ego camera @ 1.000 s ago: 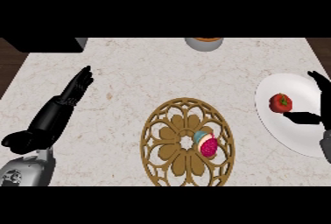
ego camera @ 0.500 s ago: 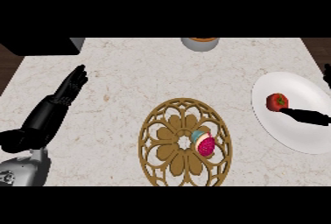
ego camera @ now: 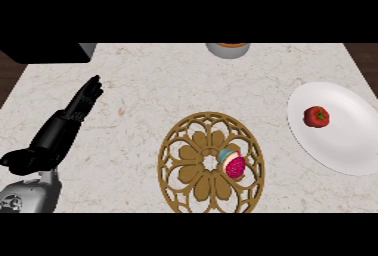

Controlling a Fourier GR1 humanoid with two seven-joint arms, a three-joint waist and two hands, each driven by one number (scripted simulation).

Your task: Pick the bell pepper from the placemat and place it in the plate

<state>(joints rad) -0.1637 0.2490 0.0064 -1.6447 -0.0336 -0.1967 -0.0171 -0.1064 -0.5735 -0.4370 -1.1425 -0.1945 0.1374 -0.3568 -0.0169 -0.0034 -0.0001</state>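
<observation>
A small red bell pepper (ego camera: 317, 116) lies on the white plate (ego camera: 347, 150) at the right side of the counter, with no hand touching it. The round brown openwork placemat (ego camera: 184, 165) sits in the middle front, and a pink and teal round object (ego camera: 232, 164) rests on it. My left hand (ego camera: 63, 127) lies at the left with its fingers straight and pointing away from me, holding nothing. My right hand is out of view.
A grey bowl with an orange inside (ego camera: 228, 49) stands at the counter's far edge. A dark block (ego camera: 44, 52) covers the far left corner. Bare marble lies between the placemat and the plate.
My right hand, which was over the plate next to the pepper, has drawn back out of view to the right. The pepper stays on the plate. The left hand keeps its pose.
</observation>
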